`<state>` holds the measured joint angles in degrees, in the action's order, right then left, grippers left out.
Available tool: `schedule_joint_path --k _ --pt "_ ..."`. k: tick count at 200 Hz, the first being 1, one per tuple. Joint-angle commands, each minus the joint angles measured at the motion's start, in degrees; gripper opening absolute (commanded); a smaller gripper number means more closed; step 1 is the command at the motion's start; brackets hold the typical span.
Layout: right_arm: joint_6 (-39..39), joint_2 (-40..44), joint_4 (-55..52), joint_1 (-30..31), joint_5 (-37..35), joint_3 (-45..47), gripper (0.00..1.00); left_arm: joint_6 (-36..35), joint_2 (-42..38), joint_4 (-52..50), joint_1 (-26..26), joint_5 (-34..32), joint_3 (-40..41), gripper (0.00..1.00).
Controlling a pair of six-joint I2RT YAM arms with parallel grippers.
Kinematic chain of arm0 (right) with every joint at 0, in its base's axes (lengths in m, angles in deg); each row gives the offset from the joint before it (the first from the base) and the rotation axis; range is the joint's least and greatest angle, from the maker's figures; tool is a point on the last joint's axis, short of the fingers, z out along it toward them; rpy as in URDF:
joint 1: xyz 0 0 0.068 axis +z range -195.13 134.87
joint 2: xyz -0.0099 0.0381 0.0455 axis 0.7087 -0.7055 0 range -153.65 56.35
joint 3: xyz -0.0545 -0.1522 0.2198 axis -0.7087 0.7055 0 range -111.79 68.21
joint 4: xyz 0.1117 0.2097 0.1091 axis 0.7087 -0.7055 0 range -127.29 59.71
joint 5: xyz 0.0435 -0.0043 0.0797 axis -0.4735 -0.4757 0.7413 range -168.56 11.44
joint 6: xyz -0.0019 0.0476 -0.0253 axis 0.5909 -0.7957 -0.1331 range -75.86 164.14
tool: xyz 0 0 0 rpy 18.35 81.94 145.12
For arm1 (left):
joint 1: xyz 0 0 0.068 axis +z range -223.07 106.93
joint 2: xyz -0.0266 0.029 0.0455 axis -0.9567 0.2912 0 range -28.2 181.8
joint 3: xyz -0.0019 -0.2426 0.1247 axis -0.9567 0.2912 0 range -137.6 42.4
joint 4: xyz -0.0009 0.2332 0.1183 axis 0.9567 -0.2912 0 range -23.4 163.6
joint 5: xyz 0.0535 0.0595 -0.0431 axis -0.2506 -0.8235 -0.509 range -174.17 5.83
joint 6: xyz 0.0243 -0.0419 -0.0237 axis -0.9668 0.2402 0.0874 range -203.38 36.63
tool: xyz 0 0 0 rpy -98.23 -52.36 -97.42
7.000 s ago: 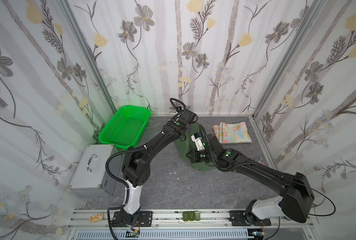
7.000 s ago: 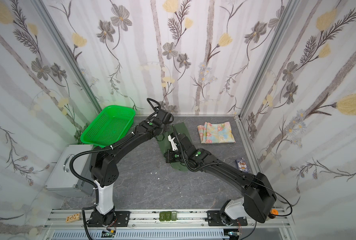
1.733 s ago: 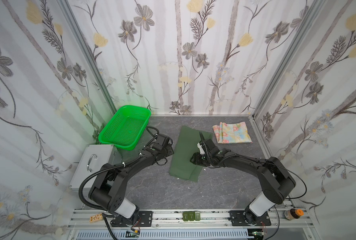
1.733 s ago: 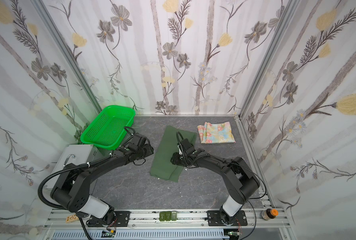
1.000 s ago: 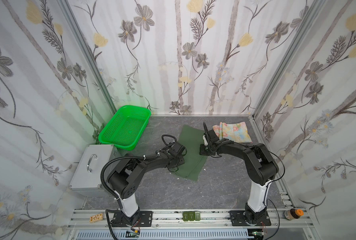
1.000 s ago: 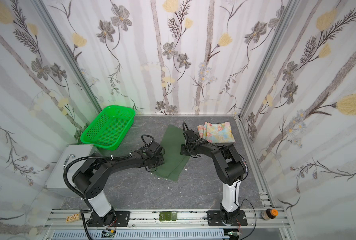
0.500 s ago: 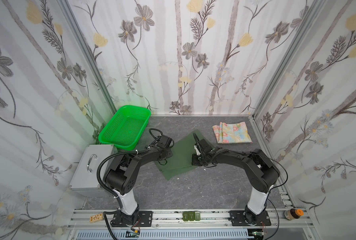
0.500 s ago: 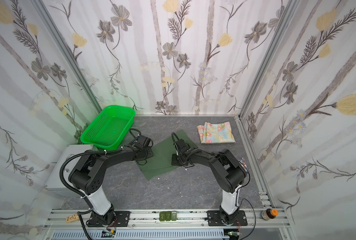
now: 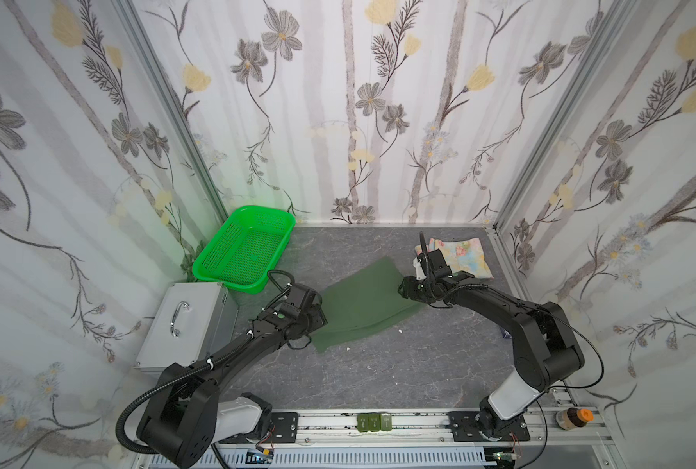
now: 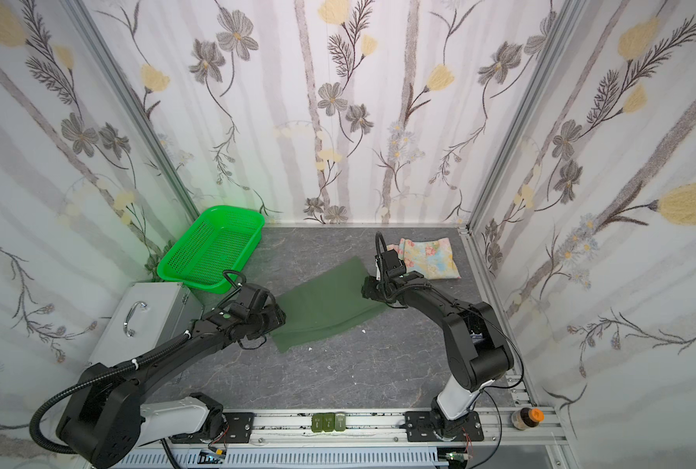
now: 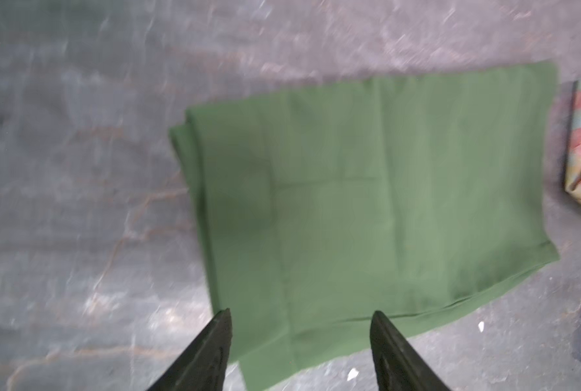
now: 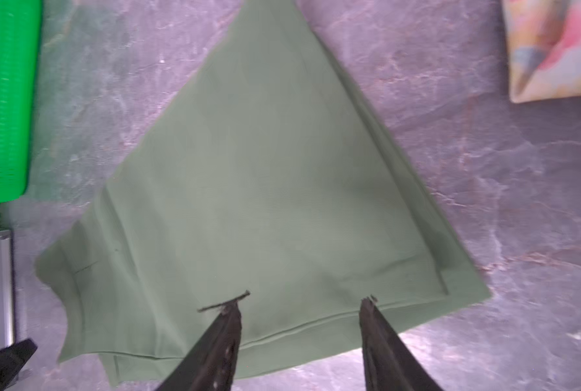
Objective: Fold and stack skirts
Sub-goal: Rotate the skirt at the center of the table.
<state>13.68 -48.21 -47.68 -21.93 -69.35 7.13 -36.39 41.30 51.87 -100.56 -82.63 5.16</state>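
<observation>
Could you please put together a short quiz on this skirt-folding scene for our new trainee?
1. True or false: the green skirt and the floral skirt lie apart.
2. The right gripper is: A shut on the green skirt; B open over the green skirt; C shut on the floral skirt.
3. Which gripper is nearer the basket?
Key: 1 true; 2 B; 3 the left gripper.
</observation>
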Motion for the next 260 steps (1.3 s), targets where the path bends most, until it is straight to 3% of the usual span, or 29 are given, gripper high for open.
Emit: schedule_joint_path --k 1,57,113,183,221,237,260 --pt "3.2 -1.0 -0.1 -1.6 -0.6 1.0 0.57 5.4 -2.8 -3.2 -0.5 1.4 3.4 0.71" --pt "3.8 -1.3 0.8 -4.1 0.4 1.2 0.56 3.6 1.4 -3.1 -0.7 -1.6 1.8 0.65" --pt "3.7 -0.8 0.9 -4.9 1.6 2.2 0.53 1.8 6.2 -2.2 -0.6 -5.1 -1.4 0.41" --pt "3.8 1.0 0.6 -6.1 1.4 3.8 0.53 2.1 6.7 -0.5 -0.9 -2.9 -0.1 0.38" --pt "3.9 1.6 0.6 -6.3 1.6 4.1 0.53 2.0 9.0 1.7 -0.9 -2.2 -0.3 0.16" --pt "4.0 2.1 0.4 -6.5 1.0 4.5 0.53 1.8 9.5 2.6 -1.0 -2.6 -0.4 0.01" --pt "4.5 2.5 -0.4 -7.2 0.5 5.0 0.54 1.6 9.8 3.0 -0.9 -2.7 -0.7 0.0"
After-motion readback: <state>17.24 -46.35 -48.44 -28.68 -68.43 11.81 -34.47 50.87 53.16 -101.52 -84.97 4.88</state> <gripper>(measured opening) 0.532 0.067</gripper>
